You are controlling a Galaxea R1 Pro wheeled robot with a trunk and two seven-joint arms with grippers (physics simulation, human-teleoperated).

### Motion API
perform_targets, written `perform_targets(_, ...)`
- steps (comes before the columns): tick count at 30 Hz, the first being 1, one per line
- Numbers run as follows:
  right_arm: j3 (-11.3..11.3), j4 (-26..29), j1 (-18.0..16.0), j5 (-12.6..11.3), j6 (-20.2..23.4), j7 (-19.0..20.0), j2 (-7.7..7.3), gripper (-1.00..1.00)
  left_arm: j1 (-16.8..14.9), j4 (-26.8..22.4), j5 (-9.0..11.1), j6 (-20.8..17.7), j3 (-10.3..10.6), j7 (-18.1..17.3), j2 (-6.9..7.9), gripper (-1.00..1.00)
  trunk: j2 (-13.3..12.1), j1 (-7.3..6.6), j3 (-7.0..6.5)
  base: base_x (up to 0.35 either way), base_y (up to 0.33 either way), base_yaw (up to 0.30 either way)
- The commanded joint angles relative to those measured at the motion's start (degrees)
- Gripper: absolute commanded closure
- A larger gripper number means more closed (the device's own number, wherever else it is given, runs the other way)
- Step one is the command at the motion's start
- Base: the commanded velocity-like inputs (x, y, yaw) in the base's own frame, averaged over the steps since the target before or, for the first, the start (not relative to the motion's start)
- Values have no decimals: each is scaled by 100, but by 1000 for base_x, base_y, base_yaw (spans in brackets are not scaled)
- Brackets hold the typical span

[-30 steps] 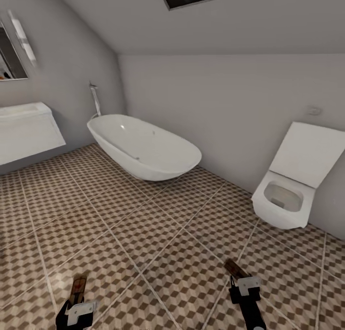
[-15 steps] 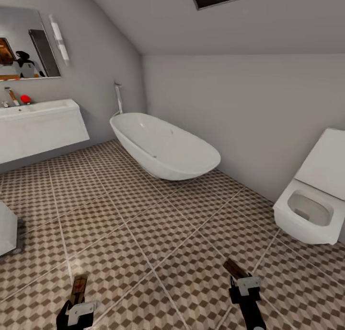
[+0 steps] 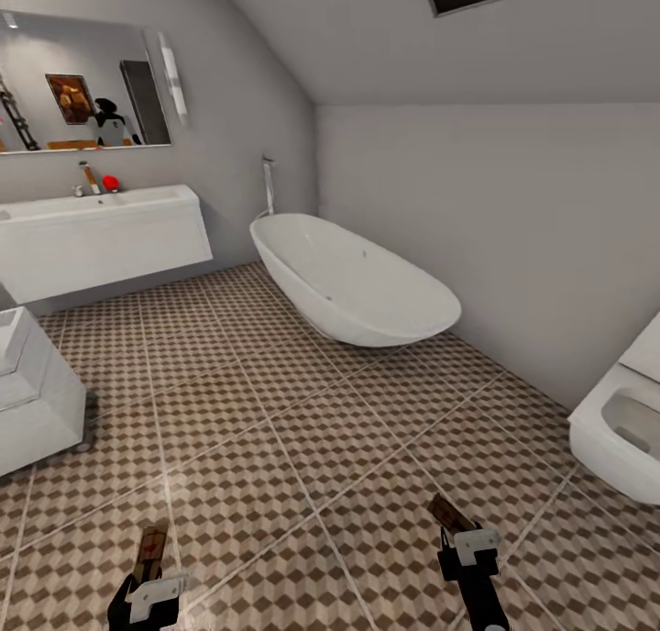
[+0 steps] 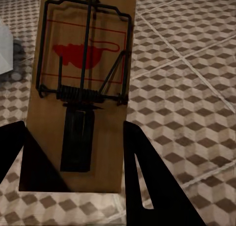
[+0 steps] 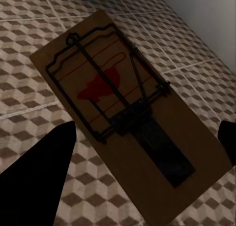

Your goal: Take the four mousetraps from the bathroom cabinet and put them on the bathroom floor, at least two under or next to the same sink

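Note:
My left gripper (image 3: pixel 148 578) is shut on a tan mousetrap (image 3: pixel 151 547), held low above the patterned bathroom floor (image 3: pixel 302 429). The left wrist view has that mousetrap (image 4: pixel 81 83) between the black fingers (image 4: pixel 147 181), its wire spring and red spot facing the camera. My right gripper (image 3: pixel 461 539) is shut on a second mousetrap (image 3: pixel 448 514), which is also seen close up as the mousetrap (image 5: pixel 128 113) in the right wrist view. The white wall-hung bathroom sink (image 3: pixel 101 237) is at the far left under a mirror. The cabinet is in view.
A white oval bathtub (image 3: pixel 357 282) stands along the back wall. A white toilet (image 3: pixel 619 429) is at the right edge. A small white drawer unit (image 3: pixel 32 397) sits on the floor at the left edge. Open tiles lie between me and the sink.
The camera has turned left: sink, mirror and bathtub slid right in the picture, the white drawer unit came into view, and the toilet moved toward the right edge. Both grippers still hold their mousetraps.

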State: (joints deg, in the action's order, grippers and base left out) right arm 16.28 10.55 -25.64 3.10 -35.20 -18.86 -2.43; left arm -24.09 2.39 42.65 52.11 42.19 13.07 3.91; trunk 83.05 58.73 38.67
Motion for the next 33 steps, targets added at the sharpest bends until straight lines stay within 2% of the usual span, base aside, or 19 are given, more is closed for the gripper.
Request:
perform_targets(1,33,0,-2,33,5,-56,-3,100,-6,14,-21,9,42,60,-4,100,2,0,5,0,0,260)
perform_targets(26,33,0,-2,33,5,-56,-3,100,-7,12,-20,9,41,65,-4,100,2,0,5,14,-1,259)
perform_targets(33,32,1,6,33,5,-56,-3,100,-8,10,-20,9,40,65,-4,100,2,0,5,216,-67,38)
